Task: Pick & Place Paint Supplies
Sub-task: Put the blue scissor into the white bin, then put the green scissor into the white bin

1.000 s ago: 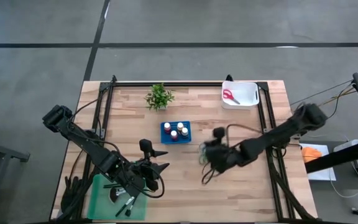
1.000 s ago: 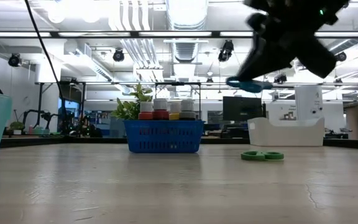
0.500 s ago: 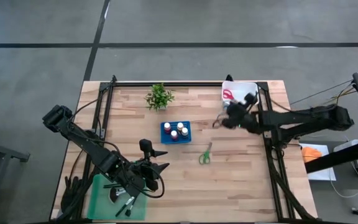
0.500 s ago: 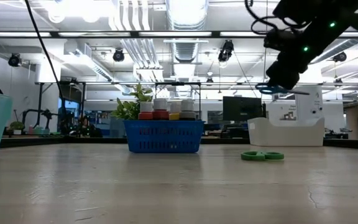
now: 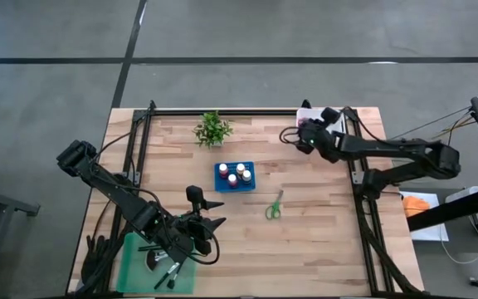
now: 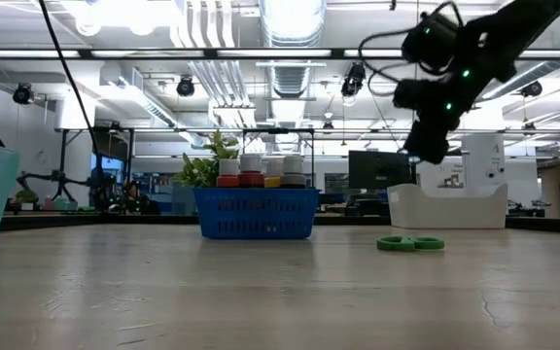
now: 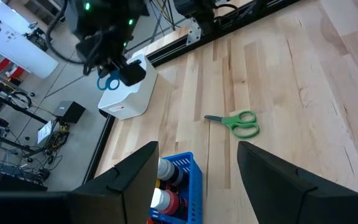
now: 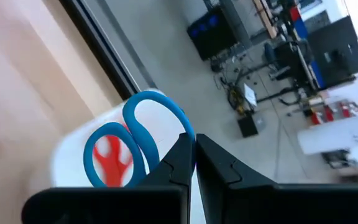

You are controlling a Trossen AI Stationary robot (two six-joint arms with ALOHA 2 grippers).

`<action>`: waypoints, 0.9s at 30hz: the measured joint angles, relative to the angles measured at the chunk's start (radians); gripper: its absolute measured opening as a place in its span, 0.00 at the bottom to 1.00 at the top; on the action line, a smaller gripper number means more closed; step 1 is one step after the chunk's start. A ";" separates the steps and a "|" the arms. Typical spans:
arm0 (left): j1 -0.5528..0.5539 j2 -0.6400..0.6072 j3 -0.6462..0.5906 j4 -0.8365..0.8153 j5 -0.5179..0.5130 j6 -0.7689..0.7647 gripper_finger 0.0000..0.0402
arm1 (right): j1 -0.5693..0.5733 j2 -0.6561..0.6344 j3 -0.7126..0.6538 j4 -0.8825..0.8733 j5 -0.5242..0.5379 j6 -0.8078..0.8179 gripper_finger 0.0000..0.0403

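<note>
My right gripper [image 5: 304, 133] hangs over the white bin [image 7: 132, 96] at the table's far right, shut on blue-handled scissors [image 8: 135, 140]. Red scissors [image 8: 114, 155] lie in the bin below them. Green-handled scissors [image 5: 274, 205] lie flat on the wood near the table's middle. A blue basket [image 5: 235, 175] holds several paint bottles upright. My left gripper [image 5: 210, 224] waits open near the front left, beside a teal tray [image 5: 143, 266] with dark brushes. My right gripper pinches the blue scissors between its two shut fingers just where the two handle loops meet [image 8: 180, 138]; the fingers hide the blades. The loops stick out past the fingertips. The scissors are lifted clear, above the white bin [image 8: 73, 155].
A small green potted plant [image 5: 212, 129] stands at the far edge, left of the bin. Black rails [image 5: 357, 166] run along the table's left and right sides. Bare wood lies between the basket and the bin.
My right gripper has swung from the table's middle toward the far right edge, carrying the blue scissors to the white bin and turning as it went; it stayed shut. The green scissors, earlier under that arm, now show lying on the table.
</note>
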 joint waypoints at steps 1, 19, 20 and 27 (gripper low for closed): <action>0.000 0.000 0.000 0.000 0.000 0.000 0.57 | -0.021 0.017 0.000 0.008 -0.004 -0.014 0.02; 0.000 0.000 0.000 0.000 0.000 -0.004 0.57 | -0.272 0.100 -0.001 0.066 -0.123 0.042 0.04; 0.000 0.000 0.000 0.000 0.000 -0.005 0.57 | -0.278 0.099 -0.001 0.065 -0.144 0.051 0.06; 0.000 0.000 0.000 0.000 0.003 -0.007 0.57 | -0.302 0.098 -0.001 0.059 -0.152 0.071 0.31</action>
